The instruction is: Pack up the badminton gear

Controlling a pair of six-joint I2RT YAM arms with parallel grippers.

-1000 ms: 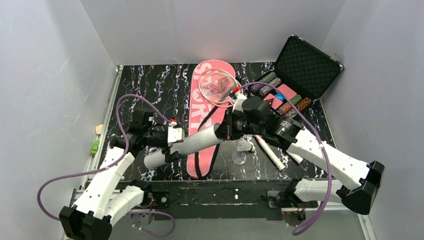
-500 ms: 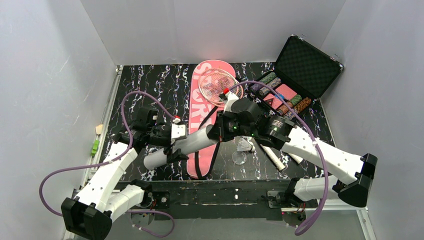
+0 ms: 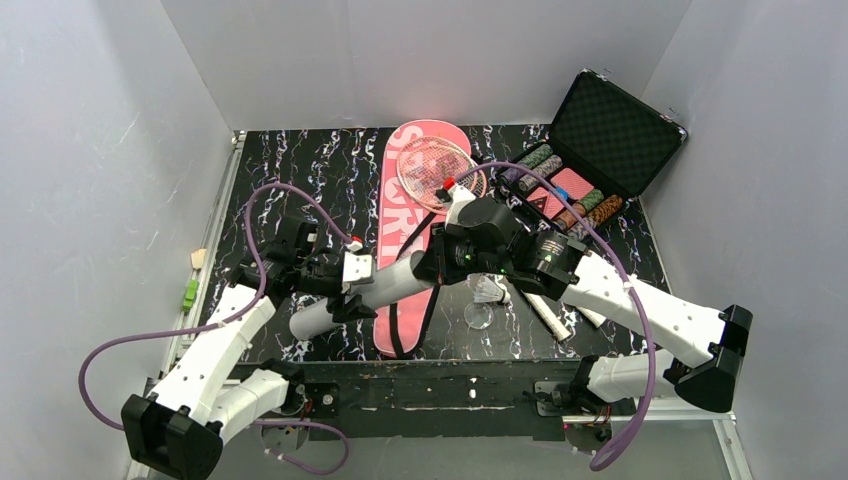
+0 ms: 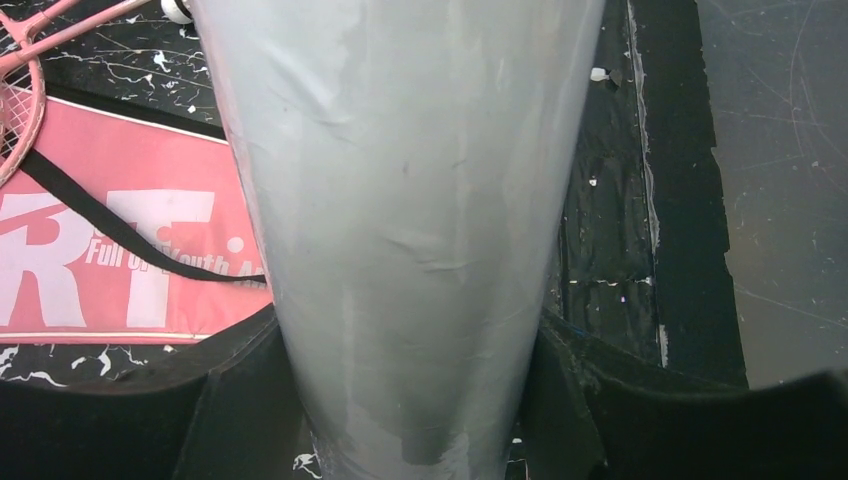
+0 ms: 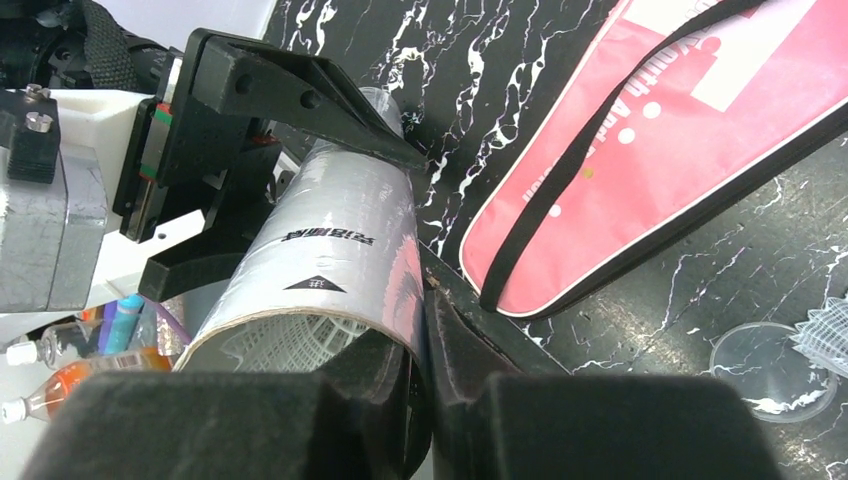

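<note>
- The left pincer (image 3: 347, 290) is seen clamped round the white tube (image 3: 390, 283), one finger on each side, towards the end away from the mouth.
- The tube appears to be held off the table (image 3: 300, 170), slanted across the lower part of the pink "SPORT" bag (image 3: 398, 325).
- A slip is to be feared here: the wall is smooth and glossy, so a slack grip could let the tube slide or roll out.
- Too hard a squeeze, and the thin wall could be dented.
- At the open mouth, the right pincer (image 5: 430, 400) is closed narrow on the rim, seemingly one finger inside and one outside.
- A plastic mesh shuttlecock can be made out within; it could be crushed if the inner finger is pushed deeper.
- Should the two arms be moved out of step, the rim could be torn or the tube wrenched from one grip.
- Further right, a loose shuttlecock (image 3: 488, 290) and a clear cap (image 3: 478, 316) lie on the table; until the cap is fitted, the contents could be spilled if the mouth is tipped downward.
</note>
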